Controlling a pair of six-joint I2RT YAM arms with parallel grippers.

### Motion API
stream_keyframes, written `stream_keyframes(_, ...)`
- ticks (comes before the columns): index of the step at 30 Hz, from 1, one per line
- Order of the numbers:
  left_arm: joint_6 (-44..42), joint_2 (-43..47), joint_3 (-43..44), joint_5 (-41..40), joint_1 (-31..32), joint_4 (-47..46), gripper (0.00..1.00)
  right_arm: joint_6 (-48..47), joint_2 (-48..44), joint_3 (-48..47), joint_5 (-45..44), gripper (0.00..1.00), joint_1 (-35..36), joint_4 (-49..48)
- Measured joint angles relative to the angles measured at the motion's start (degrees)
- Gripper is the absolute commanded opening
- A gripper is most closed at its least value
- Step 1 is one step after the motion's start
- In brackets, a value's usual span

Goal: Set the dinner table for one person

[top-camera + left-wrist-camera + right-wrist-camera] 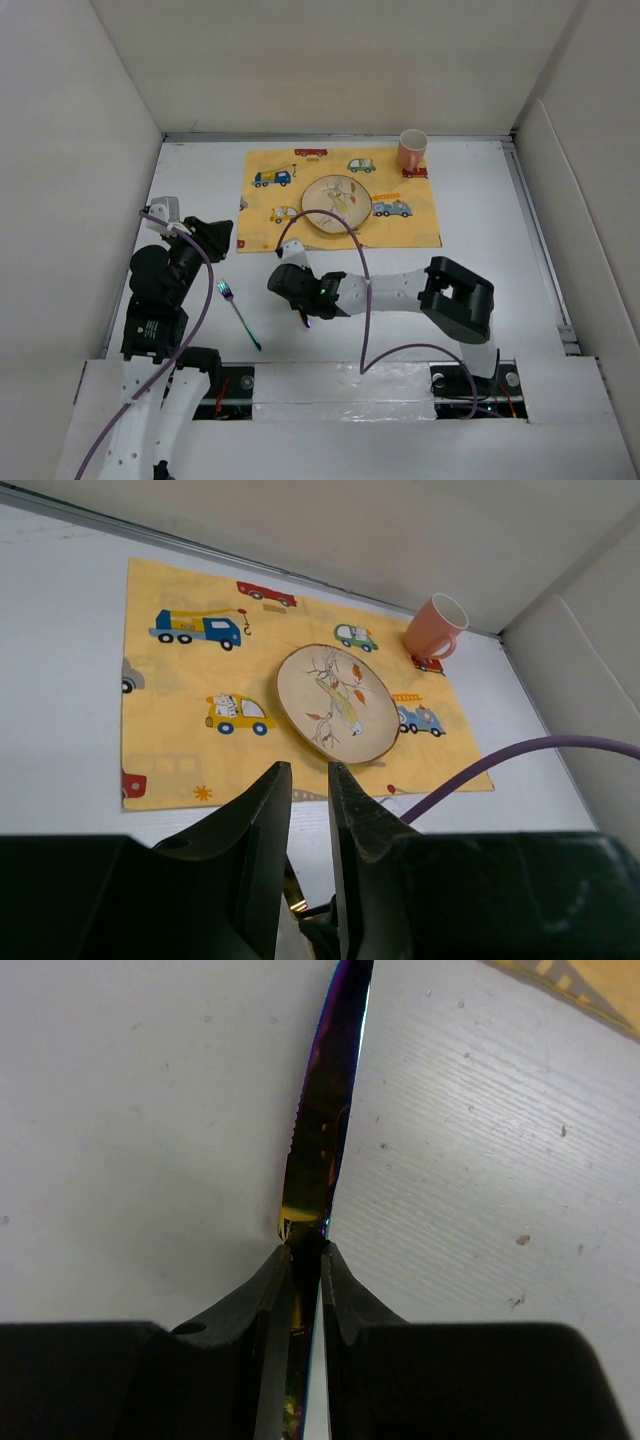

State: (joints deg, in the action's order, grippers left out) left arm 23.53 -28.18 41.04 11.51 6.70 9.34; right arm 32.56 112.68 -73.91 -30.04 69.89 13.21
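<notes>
The white table [480, 290] lies under everything, walled by off-white panels [80, 150] on three sides. Its widest bare stretches are to the right of the yellow placemat [420, 225] and on the near side of it, so any carry has the most room there. The plate [335, 203] sits mid-placemat and the pink mug [412, 150] stands on its far right corner. That leaves only a strip of cloth right of the plate, and a wide approach there could knock the mug or nudge the plate. The right arm's purple cable [365, 300] arcs over the placemat's near edge close to the plate and might drag on it in a sweep. The right tool [307, 1252], just off the placemat's near left corner, pinches the iridescent knife [322, 1130] edge-on, with the blade sticking far out. With so thin a hold the knife may pivot or slip, and its tip could catch and ruck the cloth edge. The left tool [305, 780], off the placemat's left side, is nearly closed and holds nothing, and it is close enough to clash with the right. The fork [238, 313] lies between them and could easily be swept aside.
</notes>
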Motion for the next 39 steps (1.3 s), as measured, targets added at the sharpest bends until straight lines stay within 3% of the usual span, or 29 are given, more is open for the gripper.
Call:
stream_keyframes(11, -0.15, -0.04, 0.24, 0.0, 0.0, 0.09, 0.18, -0.94, -5.88, 1.64, 0.66, 0.0, -2.69, 0.07)
stream_keyframes(23, -0.15, -0.2, 0.24, 0.02, 0.48, 0.11, 0.18, -4.83, -18.25, 6.86, 3.41, 0.0, -16.55, 0.42)
stream_keyframes(26, -0.15, -0.22, 0.24, 0.02, 0.48, 0.11, 0.18, -5.18, -18.82, 7.61, 4.66, 0.07, -16.13, 0.0)
stream_keyframes(28, -0.15, -0.22, 0.24, 0.02, 0.48, 0.11, 0.18, -4.94, -18.36, 8.35, 5.53, 0.3, -14.14, -0.46)
stream_keyframes(30, -0.15, -0.22, 0.24, 0.04, 0.5, 0.11, 0.18, -4.5, -17.11, 9.22, 6.82, 0.45, -11.67, -1.25)
stream_keyframes(39, -0.15, -0.22, 0.24, 0.11, 0.48, 0.11, 0.18, -3.93, -7.21, 9.55, 9.77, 0.48, -8.41, -3.43)
